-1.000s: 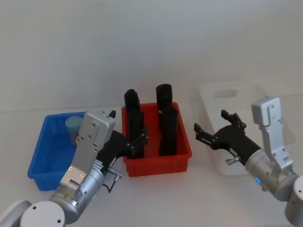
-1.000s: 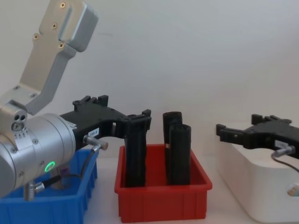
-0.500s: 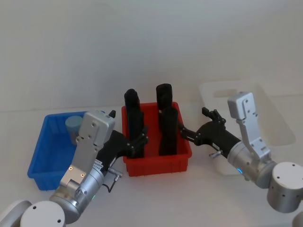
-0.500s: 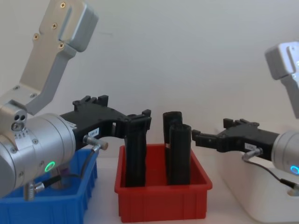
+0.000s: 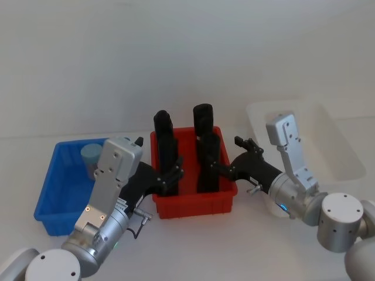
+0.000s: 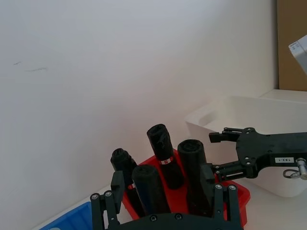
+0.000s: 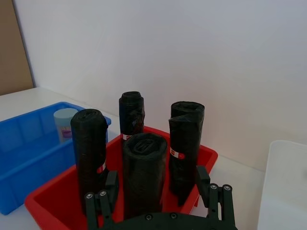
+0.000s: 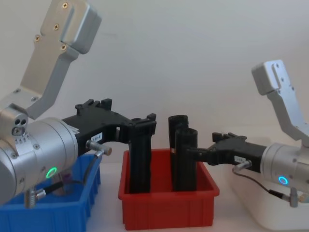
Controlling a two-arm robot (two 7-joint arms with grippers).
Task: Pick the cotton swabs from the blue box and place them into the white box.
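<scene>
Since the earlier frames, the right hand had swung away from the white box toward the red bin in the middle of the tabletop, probably reaching for the black rolls in it. Its fingers were spread apart, empty, right against the black rolls. One tub of cotton swabs stood in the far part of the blue box by the tabletop's left edge. The left hand hovered open over the red bin's left side, holding nothing.
</scene>
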